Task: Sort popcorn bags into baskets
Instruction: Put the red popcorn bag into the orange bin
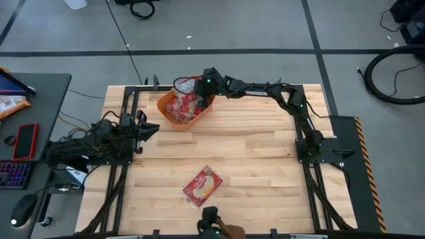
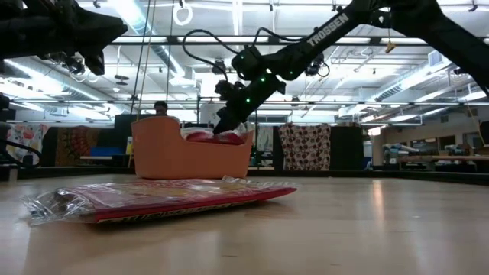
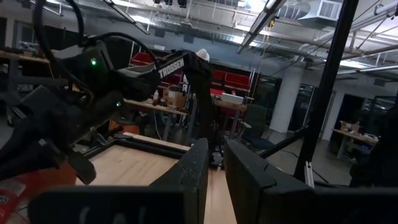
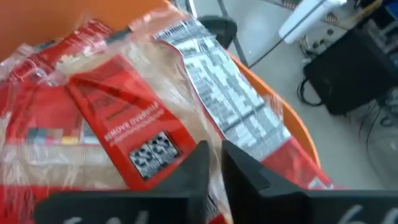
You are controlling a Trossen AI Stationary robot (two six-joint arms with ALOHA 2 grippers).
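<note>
The orange basket (image 1: 163, 105) (image 2: 160, 153) stands at the table's far edge, left of middle, with several red popcorn bags (image 1: 180, 106) (image 4: 124, 118) piled in it. One bag with a white label (image 4: 230, 81) is draped over the basket's rim. My right gripper (image 1: 201, 98) (image 2: 220, 128) (image 4: 215, 158) slants down into the basket, open by a narrow gap, fingertips just over the top bag. Another popcorn bag (image 1: 202, 186) (image 2: 168, 197) lies flat on the table near the front. My left gripper (image 1: 151, 129) (image 3: 215, 168) waits at the table's left side, raised, with a narrow gap between its fingers. My right gripper comes slanting down from the table's right over the top bag (image 4: 149, 149) in the basket. Its fingertips stand right at the bag's clear wrap. I see nothing pinched in the narrow gap, and I cannot tell whether the fingers touch the bag.
A grey desk at the left holds a red phone (image 1: 26, 141), a keyboard (image 1: 13, 174) and a mouse (image 1: 23, 209). Black frame rails (image 1: 126, 172) run along the table's sides. A dark device (image 1: 210, 218) sits at the near edge. Bare wood spans the table's middle and right.
</note>
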